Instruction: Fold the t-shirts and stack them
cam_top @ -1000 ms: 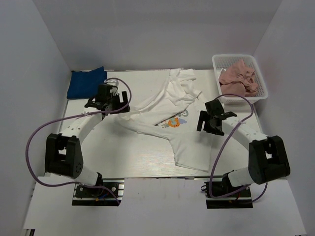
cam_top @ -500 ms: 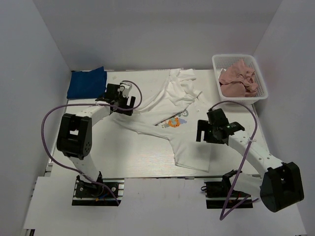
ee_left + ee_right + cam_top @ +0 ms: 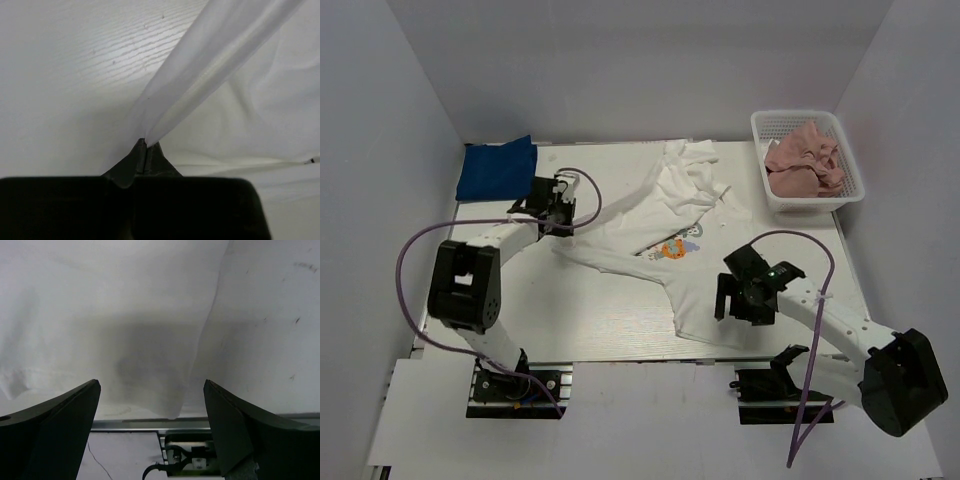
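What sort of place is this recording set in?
Probably a lab test cell, not a home: a left arm and right arm mounted at a white table, plain white walls boxing it in, a white t-shirt spread out.

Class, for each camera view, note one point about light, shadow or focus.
Top external: even light, everything sharp. Left wrist: the left tool is a dark, featureless mass near the lens; the table gleams. Right wrist: a grey shadow lies on the white t-shirt ahead of the right tool.

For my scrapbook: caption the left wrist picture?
Left gripper shut on a fold of the white t-shirt over the table.
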